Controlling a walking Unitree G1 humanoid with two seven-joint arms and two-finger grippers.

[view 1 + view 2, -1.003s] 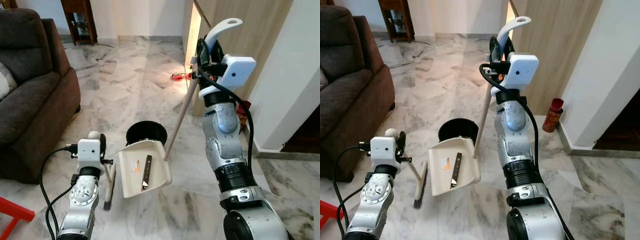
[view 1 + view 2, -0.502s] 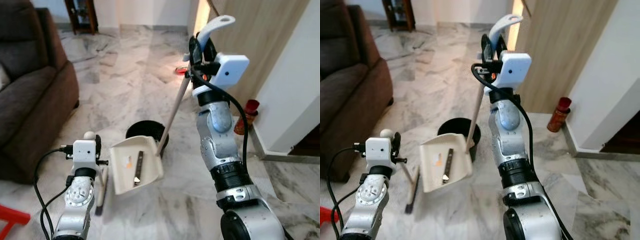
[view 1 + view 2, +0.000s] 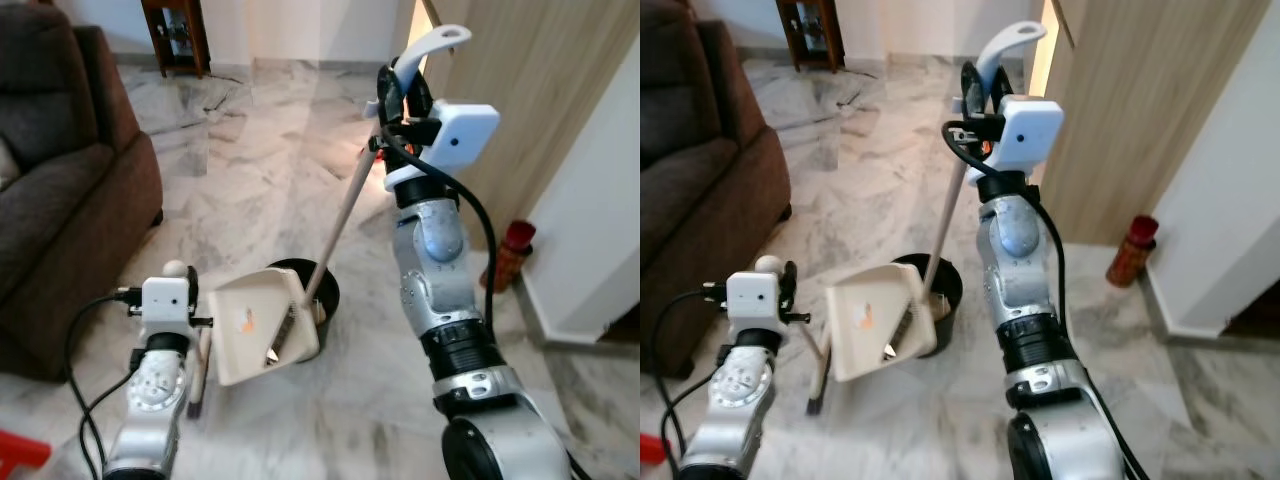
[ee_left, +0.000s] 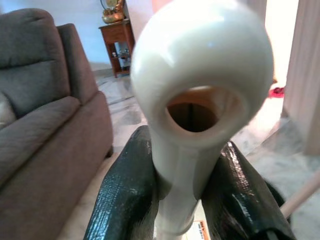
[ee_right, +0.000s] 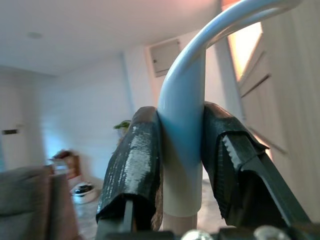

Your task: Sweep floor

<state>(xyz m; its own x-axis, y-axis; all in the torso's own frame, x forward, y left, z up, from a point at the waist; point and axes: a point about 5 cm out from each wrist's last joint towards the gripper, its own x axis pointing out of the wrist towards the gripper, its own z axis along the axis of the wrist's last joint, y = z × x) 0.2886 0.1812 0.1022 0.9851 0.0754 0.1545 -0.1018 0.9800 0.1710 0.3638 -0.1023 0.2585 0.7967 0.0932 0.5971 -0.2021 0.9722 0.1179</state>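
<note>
Cream plastic dustpan (image 3: 262, 323) hangs tilted beside and partly over the round black bin (image 3: 322, 291) on the marble floor (image 3: 250, 190); a dark flat strip (image 3: 284, 336) lies in its tray. What the bin holds cannot be made out. The dustpan's long pale wooden pole (image 3: 340, 217) rises to a curved white grip, which the right gripper (image 3: 400, 92) clasps high up. Lower, the left gripper (image 3: 186, 290) holds the cream-handled, dark-bristled broom (image 3: 197, 372), its head on the floor beside the pan. A brown fabric sofa (image 3: 70, 190) borders the robot's left, a wood-panelled wall (image 3: 520, 110) its right, with a red bottle (image 3: 508, 252) at the white wall's (image 3: 600, 230) foot; open marble stretches ahead.

In the left wrist view, the two black fingers (image 4: 125, 195) are closed tightly on the broom's cream handle, its round holed end (image 4: 202, 75) close to the lens.

In the right wrist view, the fingers (image 5: 132, 165) pinch the pale curved grip (image 5: 187, 110) from both sides.
</note>
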